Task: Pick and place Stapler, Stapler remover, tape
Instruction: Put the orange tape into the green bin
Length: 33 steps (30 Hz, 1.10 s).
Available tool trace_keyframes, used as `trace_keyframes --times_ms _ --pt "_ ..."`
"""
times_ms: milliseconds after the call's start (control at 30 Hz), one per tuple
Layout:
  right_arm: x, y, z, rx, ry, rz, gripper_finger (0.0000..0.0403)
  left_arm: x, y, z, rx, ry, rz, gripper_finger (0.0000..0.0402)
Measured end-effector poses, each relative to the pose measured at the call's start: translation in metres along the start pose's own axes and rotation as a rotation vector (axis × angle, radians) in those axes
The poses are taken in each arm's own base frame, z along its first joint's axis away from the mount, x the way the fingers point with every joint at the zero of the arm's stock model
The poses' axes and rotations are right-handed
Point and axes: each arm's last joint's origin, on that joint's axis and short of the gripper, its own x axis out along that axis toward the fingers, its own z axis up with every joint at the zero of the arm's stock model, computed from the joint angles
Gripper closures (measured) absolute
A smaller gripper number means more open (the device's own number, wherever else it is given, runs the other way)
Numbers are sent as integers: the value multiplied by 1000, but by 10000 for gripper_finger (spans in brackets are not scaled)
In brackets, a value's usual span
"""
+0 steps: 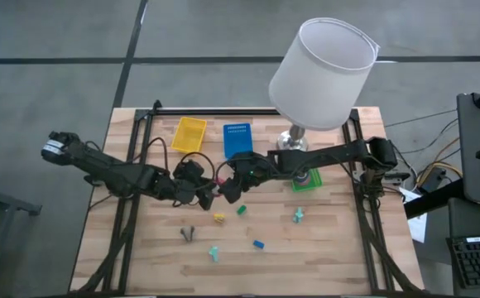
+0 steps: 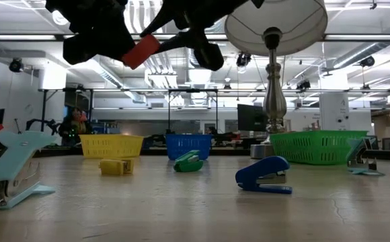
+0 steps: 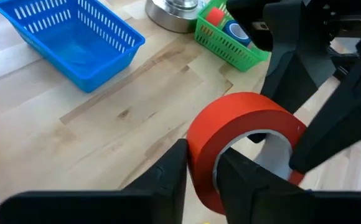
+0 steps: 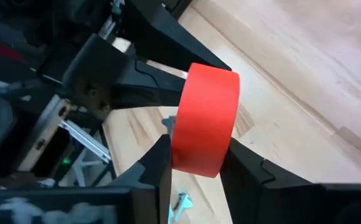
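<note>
A red tape roll (image 3: 246,121) with a pale centre hangs in mid-air over the middle of the table, also seen in the high view (image 1: 220,179) and the low view (image 2: 141,51). My left gripper (image 3: 202,177) reaches it from the table's left and is shut on it. My right gripper (image 4: 199,165) reaches it from the right and is also shut on it. Another red roll (image 3: 216,15) and a blue roll (image 3: 235,29) lie in the green basket (image 3: 230,50). My left gripper holds the tape roll by its wall (image 3: 200,163), one finger (image 3: 168,174) outside and one finger (image 3: 246,180) inside the ring. It comes slanting down from the table's left. The roll is lifted clear of the table. My right gripper pinches the same roll across its width, one finger (image 4: 159,158) on each flat side, the outer band (image 4: 205,124) showing between them. It comes from the table's right, opposite the left gripper's fingers (image 4: 168,46). The roll is clear of the table.
A blue basket (image 1: 237,141) and a yellow basket (image 1: 189,135) stand toward the far edge, the green basket (image 1: 306,180) beside the lamp base (image 1: 294,141). Small staplers, blue (image 2: 265,176), green (image 2: 188,161) and yellow (image 2: 116,166), and teal removers (image 2: 13,175) lie scattered on the near half.
</note>
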Motion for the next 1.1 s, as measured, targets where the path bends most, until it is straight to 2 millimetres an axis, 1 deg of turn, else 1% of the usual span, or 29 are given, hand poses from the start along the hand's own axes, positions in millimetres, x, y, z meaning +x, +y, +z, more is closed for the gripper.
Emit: trace_keyframes --times_ms 133,267,400,533,667,733,800,900,1100 --pt "-6 -2 -3 -34 46 -28 306 0 -1 0 -4 4 -8 280" --pt "-20 -8 -11 -88 171 -111 295 0 0 -1 1 18 -11 246" --pt "-51 -12 -18 -186 290 -215 295 0 -1 -1 -3 17 -14 226" --pt "-84 -20 -26 -317 418 -344 297 0 0 -1 -3 17 -14 222" --pt "-117 -30 -32 -525 528 -519 294 0 0 -1 -2 15 -14 223" --pt "-131 -34 -35 -625 604 -572 293 0 0 -1 -3 14 -16 222" --pt "-137 -39 -38 -689 662 -603 294 0 0 -1 -3 14 -16 223" --pt "-139 -45 -42 -748 719 -591 294 0 -1 -1 -3 13 -16 223" --pt "-128 -64 -52 -822 829 -615 291 0 -1 -1 -5 13 -16 224"
